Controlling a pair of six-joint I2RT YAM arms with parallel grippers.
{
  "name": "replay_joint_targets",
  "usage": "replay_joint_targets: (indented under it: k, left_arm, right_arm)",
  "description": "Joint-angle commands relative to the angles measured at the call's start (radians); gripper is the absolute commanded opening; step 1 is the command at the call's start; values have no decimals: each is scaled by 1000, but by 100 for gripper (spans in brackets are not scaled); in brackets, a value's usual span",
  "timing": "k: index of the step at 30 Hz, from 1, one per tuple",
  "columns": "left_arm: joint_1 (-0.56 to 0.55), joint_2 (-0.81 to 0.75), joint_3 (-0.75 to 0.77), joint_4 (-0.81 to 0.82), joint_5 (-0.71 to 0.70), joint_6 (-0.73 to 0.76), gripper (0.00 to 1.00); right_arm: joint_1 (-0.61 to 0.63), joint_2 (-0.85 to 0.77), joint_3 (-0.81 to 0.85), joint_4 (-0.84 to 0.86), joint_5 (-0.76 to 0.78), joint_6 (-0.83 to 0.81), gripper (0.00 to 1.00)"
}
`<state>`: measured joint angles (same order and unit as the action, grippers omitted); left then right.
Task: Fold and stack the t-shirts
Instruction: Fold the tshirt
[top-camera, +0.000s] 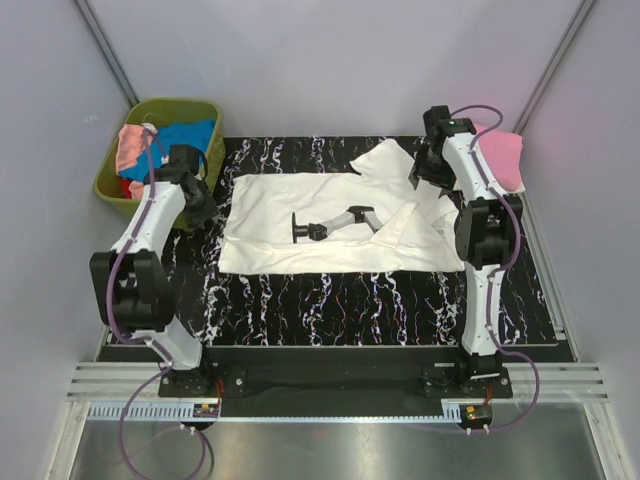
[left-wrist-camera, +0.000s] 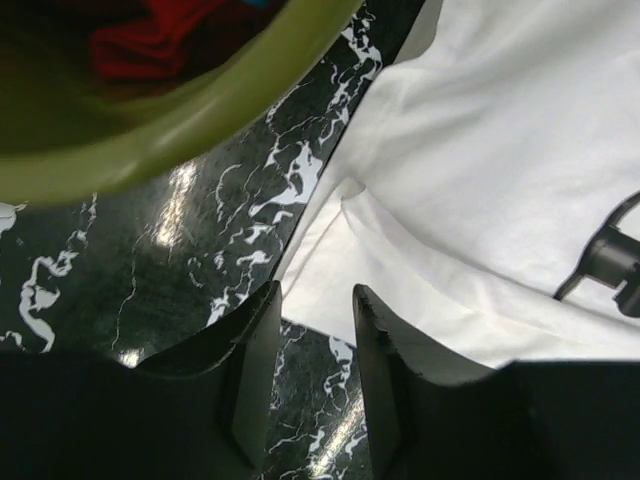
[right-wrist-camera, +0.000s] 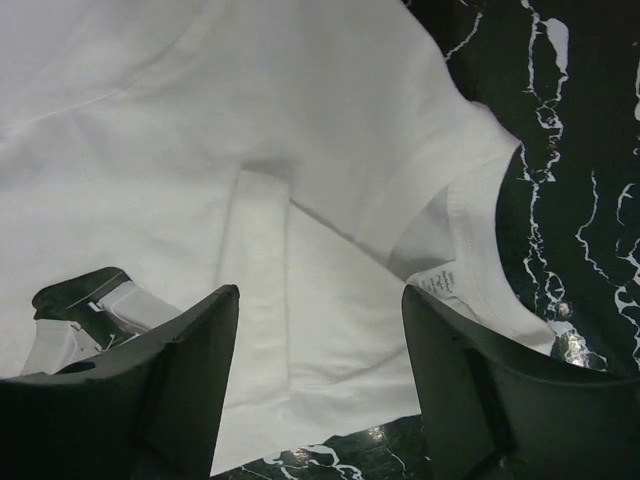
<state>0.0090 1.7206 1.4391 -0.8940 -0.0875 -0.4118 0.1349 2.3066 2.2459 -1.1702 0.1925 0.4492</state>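
A white t-shirt (top-camera: 320, 235) with a black-and-grey robot-arm print lies spread on the black marbled table, its right part partly folded over. My left gripper (top-camera: 207, 210) hovers at its left edge; in the left wrist view the gripper (left-wrist-camera: 315, 300) is open and empty over the shirt's corner (left-wrist-camera: 330, 270). My right gripper (top-camera: 418, 178) is at the shirt's back right; in the right wrist view it (right-wrist-camera: 320, 300) is wide open and empty above the white cloth (right-wrist-camera: 300, 150), near the collar label (right-wrist-camera: 445, 285). A pink t-shirt (top-camera: 500, 155) lies at the back right.
An olive-green basket (top-camera: 108, 188) stands at the back left, holding pink (top-camera: 132, 145), blue (top-camera: 190, 135) and red shirts. Its rim (left-wrist-camera: 150, 130) is close to my left gripper, with red cloth (left-wrist-camera: 150, 45) inside. Grey walls enclose the table (top-camera: 330, 310).
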Motion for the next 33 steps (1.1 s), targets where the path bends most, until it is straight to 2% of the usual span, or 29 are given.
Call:
replay_joint_targets:
  k: [1, 4, 5, 8, 11, 15, 20, 26, 33]
  left_arm:
    - [13, -185, -84, 29, -37, -30, 40]
    - [-4, -285, -224, 98, 14, -45, 41]
    - [-33, -323, -259, 118, 37, -57, 40]
    - [-87, -368, -374, 196, 81, -71, 40]
    - [-131, -388, -408, 190, 81, -53, 39]
    - [-138, -483, -398, 98, 57, 11, 40]
    - [-138, -623, -367, 3, -43, 74, 40]
    - [-138, -872, -485, 81, -86, 102, 42]
    - [-138, -984, -505, 90, -147, 87, 45]
  right_arm:
    - [-35, -87, -12, -24, 30, 5, 73]
    - [-35, -266, -276, 126, -102, 31, 69]
    - [-35, -356, -433, 171, -217, 48, 67]
    - [-31, -481, -712, 372, -437, 78, 61]
    - [-23, -503, -836, 454, -507, 85, 57]
    - [-17, -489, -888, 494, -542, 68, 54]
    - [-3, -440, -898, 511, -533, 74, 53]
    - [-1, -371, -862, 523, -524, 77, 48]
    - [5, -293, -796, 511, -507, 75, 43]
